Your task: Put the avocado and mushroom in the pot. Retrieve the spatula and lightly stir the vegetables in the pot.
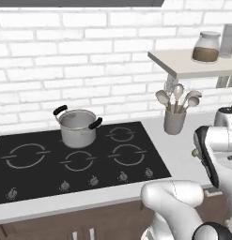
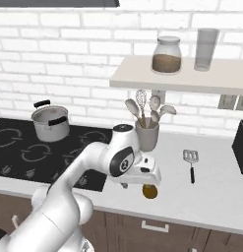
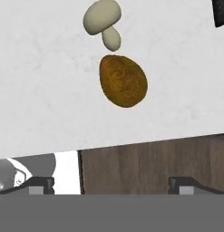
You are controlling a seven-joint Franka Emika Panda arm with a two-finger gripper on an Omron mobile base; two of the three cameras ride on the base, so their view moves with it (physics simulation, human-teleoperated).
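A: Nearest you is the hand [image 3: 111,181], hanging over the front edge of the tabletop [image 3: 41,90], its fingers spread wide with nothing between them.

B: And what do you have below it?

A: You have the avocado [image 3: 123,80] lying on the pale surface, with the mushroom [image 3: 103,21] just beyond it, almost touching. In the right base view you see the avocado [image 2: 150,191] peeking out under the hand [image 2: 142,183].

B: Now sweep left to right for me.

A: At the far left you see the pot [image 2: 50,122] standing upright on a rear burner of the black cooktop [image 2: 24,152], well apart from the hand. Next comes the grey utensil cup [image 2: 146,135] full of pale spoons and a whisk, by the wall. Right of that, the spatula [image 2: 191,164] lies flat on the tabletop, handle toward the front edge. Above, a shelf [image 2: 182,78] carries a jar [image 2: 167,54] and a glass [image 2: 206,49].
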